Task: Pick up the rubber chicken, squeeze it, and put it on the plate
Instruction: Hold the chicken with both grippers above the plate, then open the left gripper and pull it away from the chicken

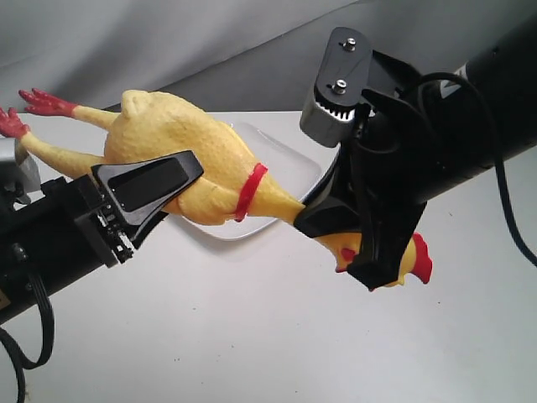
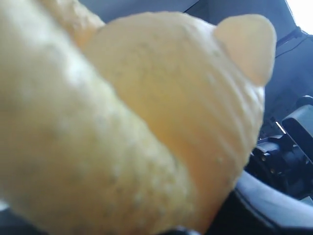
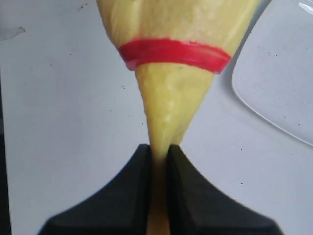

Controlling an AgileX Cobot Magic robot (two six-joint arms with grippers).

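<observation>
The rubber chicken [image 1: 193, 134] hangs in the air, stretched between my two grippers. My left gripper [image 1: 172, 168] is closing on its fat yellow body, one black finger [image 1: 151, 183] on the near side while the other is hidden behind. That body [image 2: 146, 122] fills the left wrist view. My right gripper [image 1: 336, 231] is shut on the thin neck just past the red band [image 1: 250, 191], and the head [image 1: 415, 256] sticks out beyond it. The pinched neck [image 3: 171, 98] runs down into the right gripper [image 3: 159, 156]. The white plate [image 1: 289, 159] lies on the table under and behind the chicken, also seen as the plate [image 3: 279, 83].
The white tabletop [image 1: 252, 336] spreads under both arms. A grey backdrop [image 1: 168, 34] rises behind it. The right arm's camera mount [image 1: 340, 84] stands above the neck. Black cables [image 1: 503, 193] hang from the right arm.
</observation>
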